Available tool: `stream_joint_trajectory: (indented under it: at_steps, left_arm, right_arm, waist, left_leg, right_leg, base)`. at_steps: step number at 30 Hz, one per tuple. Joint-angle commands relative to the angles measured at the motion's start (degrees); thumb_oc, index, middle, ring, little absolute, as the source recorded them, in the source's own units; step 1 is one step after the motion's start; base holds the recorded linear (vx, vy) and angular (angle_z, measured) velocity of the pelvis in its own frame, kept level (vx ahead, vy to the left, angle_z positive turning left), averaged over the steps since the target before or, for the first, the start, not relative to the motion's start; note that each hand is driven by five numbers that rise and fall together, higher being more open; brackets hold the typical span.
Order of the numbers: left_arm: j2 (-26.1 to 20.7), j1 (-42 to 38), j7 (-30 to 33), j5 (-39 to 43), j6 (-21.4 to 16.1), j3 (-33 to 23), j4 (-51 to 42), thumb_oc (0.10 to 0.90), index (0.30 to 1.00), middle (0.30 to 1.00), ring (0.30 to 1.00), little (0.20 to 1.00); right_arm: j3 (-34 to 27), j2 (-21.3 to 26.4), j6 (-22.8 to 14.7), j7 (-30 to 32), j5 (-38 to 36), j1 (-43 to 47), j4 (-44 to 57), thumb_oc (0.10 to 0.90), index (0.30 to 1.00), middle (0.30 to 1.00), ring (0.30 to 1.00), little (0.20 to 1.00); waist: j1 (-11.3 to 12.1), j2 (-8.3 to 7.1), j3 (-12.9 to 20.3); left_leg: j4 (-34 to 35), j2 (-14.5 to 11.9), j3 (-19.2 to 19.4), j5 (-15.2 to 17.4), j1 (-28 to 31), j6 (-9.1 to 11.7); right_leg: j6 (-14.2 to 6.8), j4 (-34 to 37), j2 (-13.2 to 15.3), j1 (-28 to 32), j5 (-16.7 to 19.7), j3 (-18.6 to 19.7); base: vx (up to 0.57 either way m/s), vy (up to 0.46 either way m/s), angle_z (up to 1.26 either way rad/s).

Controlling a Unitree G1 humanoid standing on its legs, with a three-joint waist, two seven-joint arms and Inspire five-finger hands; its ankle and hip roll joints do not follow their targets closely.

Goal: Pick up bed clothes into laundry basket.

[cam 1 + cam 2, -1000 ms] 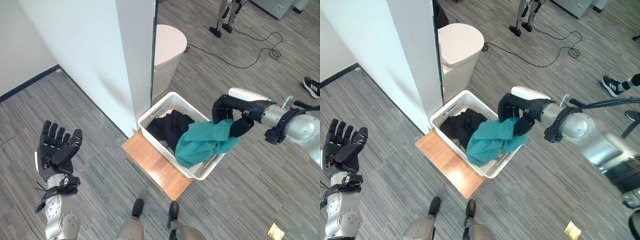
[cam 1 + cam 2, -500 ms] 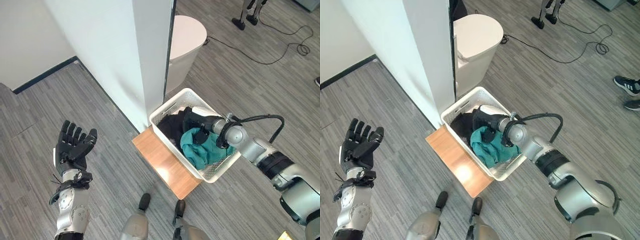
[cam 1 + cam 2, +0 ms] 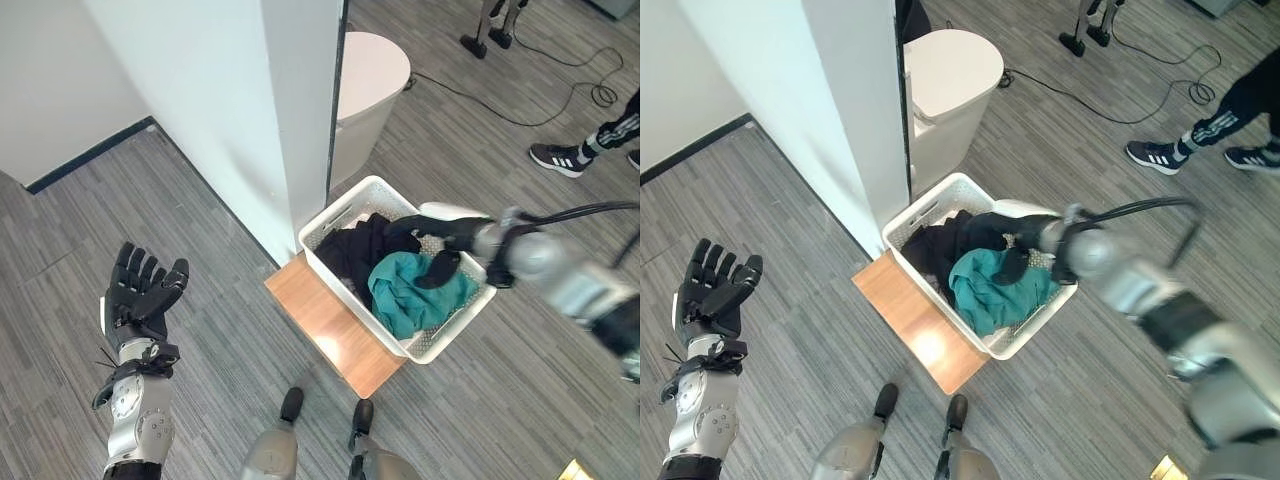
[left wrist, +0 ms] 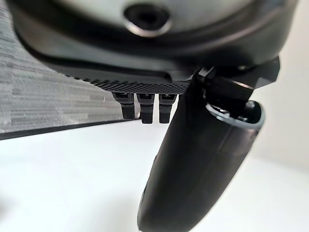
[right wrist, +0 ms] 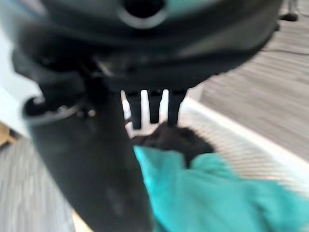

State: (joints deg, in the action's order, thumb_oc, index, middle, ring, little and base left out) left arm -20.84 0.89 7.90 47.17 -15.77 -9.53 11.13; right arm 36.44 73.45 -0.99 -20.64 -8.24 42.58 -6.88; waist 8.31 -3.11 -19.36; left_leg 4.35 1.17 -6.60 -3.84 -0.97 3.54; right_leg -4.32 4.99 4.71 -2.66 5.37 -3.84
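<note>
The right hand (image 3: 432, 243) hovered with fingers straight and relaxed, holding nothing, just over the teal garment (image 3: 412, 289), which lay crumpled inside the white laundry basket (image 3: 346, 208) at centre frame beside a dark garment (image 3: 350, 250). To finish this release well, the hand should probably lift straight up so no soft, easily snagged fold trails over the rigid perforated plastic rim. The left hand (image 3: 138, 297) was spread, palm inward, at lower left above the grey plank floor (image 3: 200, 260); the basket sat on a smooth wooden board (image 3: 330, 338).
</note>
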Motion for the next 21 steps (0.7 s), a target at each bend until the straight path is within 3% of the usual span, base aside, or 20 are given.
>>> stream_joint_trajectory:
  at_steps: [1,4,6,8,9,10,11,12,13,16,17,21]
  left_arm:
    - [-5.37,-1.49,-3.53,-1.34,-4.37,-0.78,-6.47,0.800,0.900,0.900,0.900,0.900]
    - [-4.28,-1.81,-4.45,-1.80,-3.69,1.00,-6.52,0.800,0.900,0.900,0.900,0.900]
    - [-3.22,-1.26,-4.80,-2.72,-2.99,1.47,-6.52,0.800,0.900,0.900,0.900,0.900]
    - [-1.82,-0.28,-5.05,-3.26,-2.71,1.91,-6.75,0.800,0.900,0.900,0.900,0.900]
    - [-0.71,-0.33,-4.87,-3.26,-2.57,3.19,-6.40,0.800,0.900,0.900,0.900,0.900]
    - [-0.90,-0.46,-4.85,-3.24,-2.57,3.45,-6.37,0.800,0.900,0.900,0.900,0.900]
    - [1.09,-0.13,-4.14,-2.84,-2.30,4.68,-4.67,0.800,0.900,0.900,0.900,0.900]
    - [0.87,-0.12,-4.16,-2.80,-2.30,4.69,-4.65,0.800,0.900,0.900,0.900,0.900]
    - [5.03,1.29,-3.11,-0.36,-0.05,6.80,-0.99,0.800,0.900,0.900,0.900,0.900]
    - [7.75,3.71,-3.57,-0.33,1.41,7.37,0.59,0.800,0.900,0.900,0.900,0.900]
    - [10.23,5.03,-4.57,-0.68,1.92,9.49,1.90,0.800,0.900,0.900,0.900,0.900]
    - [12.23,6.40,-4.07,0.54,1.45,10.35,3.37,0.800,0.900,0.900,0.900,0.900]
  right_arm:
    - [-7.36,8.25,-4.44,1.25,-7.97,-3.39,4.66,0.800,0.900,0.900,0.900,0.900]
    - [-19.66,9.56,-5.38,1.40,-9.29,-16.21,7.82,0.800,0.900,0.900,0.900,0.900]
    - [-31.92,5.77,-6.24,4.27,-9.50,-27.54,8.42,0.800,0.900,0.900,0.900,0.900]
    - [-43.22,-4.88,-7.88,8.90,-13.72,-35.36,7.84,0.800,0.900,0.900,0.900,0.900]
    - [-48.85,-15.52,-9.44,11.70,-21.03,-37.72,6.48,0.800,0.900,0.900,0.900,0.900]
    - [-49.46,-15.73,-9.37,11.67,-21.03,-38.33,6.76,0.800,0.900,0.900,0.900,0.900]
    - [-48.73,-36.74,-12.05,10.81,-38.11,-38.17,5.24,0.800,0.900,0.900,0.900,0.900]
    - [-48.79,-36.97,-12.02,10.78,-38.12,-38.27,5.34,0.800,0.900,0.900,0.900,0.900]
    - [-46.04,-54.75,-13.65,12.97,-45.70,-44.44,6.23,0.800,0.900,0.900,0.900,0.900]
    - [-45.09,-59.65,-12.93,14.79,-41.12,-49.94,2.49,0.800,0.900,0.900,0.900,0.900]
    - [-43.90,-62.73,-13.39,18.78,-37.19,-51.00,-8.52,0.800,0.900,0.900,0.900,0.900]
    - [-40.78,-65.53,-13.16,22.36,-35.65,-52.47,-13.05,0.800,0.900,0.900,0.900,0.900]
  waist:
    - [-4.61,-3.46,6.66]
    - [-6.84,-3.10,7.53]
    - [-8.41,-2.66,8.03]
    - [-9.17,-1.87,8.33]
    - [-8.82,-1.34,8.14]
    - [-8.42,-1.47,8.29]
    - [-8.69,-0.34,8.19]
    - [-8.59,-0.56,8.41]
    - [-9.61,0.56,8.56]
    - [-10.21,1.09,9.27]
    - [-10.39,1.63,9.57]
    - [-10.57,1.87,9.68]
  left_leg:
    - [0.31,1.30,1.47,1.53,-3.04,-0.78]
    - [0.30,1.21,2.30,2.06,-2.38,-0.91]
    - [0.29,1.19,2.78,2.48,-1.89,-1.19]
    - [0.31,1.21,3.22,2.87,-1.60,-1.58]
    - [-0.01,1.34,3.34,2.74,-1.57,-1.88]
    - [0.06,1.35,3.47,2.53,-1.80,-1.87]
    - [-0.16,1.48,3.41,3.09,-1.33,-2.33]
    - [-0.09,1.51,3.48,2.86,-1.58,-2.32]
    - [-0.08,1.77,3.87,3.19,-0.96,-2.72]
    - [-0.06,1.84,4.38,3.61,-0.19,-2.94]
    - [-0.02,2.05,4.41,4.52,0.72,-3.17]
    - [-0.17,2.13,4.72,4.78,1.38,-3.17]
  right_leg:
    - [-7.09,-5.99,7.45,-0.10,-3.66,2.70]
    - [-7.33,-6.19,7.45,-0.19,-3.65,3.36]
    - [-7.45,-6.17,7.35,-0.13,-3.63,4.01]
    - [-7.59,-6.01,7.32,-0.14,-3.67,4.58]
    - [-7.56,-6.18,7.32,-0.26,-3.41,4.82]
    - [-7.57,-6.11,7.32,-0.55,-3.19,4.98]
    - [-7.32,-6.29,7.28,-0.30,-3.82,5.32]
    - [-7.33,-6.22,7.31,-0.59,-3.63,5.42]
    - [-6.95,-6.57,7.21,-0.60,-4.10,6.07]
    - [-6.89,-6.91,7.29,-0.40,-4.44,6.63]
    - [-6.93,-6.90,7.44,0.38,-5.24,6.57]
    - [-6.89,-6.79,7.45,0.71,-5.29,6.87]
  base:
    - [0.02,0.023,-0.19]
    - [0.03,0.024,-0.25]
    - [0.03,0.031,-0.21]
    - [0.01,0.029,-0.18]
    - [-0.02,0.018,-0.14]
    - [0.00,0.009,-0.19]
    - [0.01,0.003,-0.31]
    - [0.04,0.041,-0.31]
    - [0.02,0.039,-0.30]
    - [0.07,0.045,-0.10]
    - [0.04,0.019,-0.09]
    - [0.02,0.001,0.02]
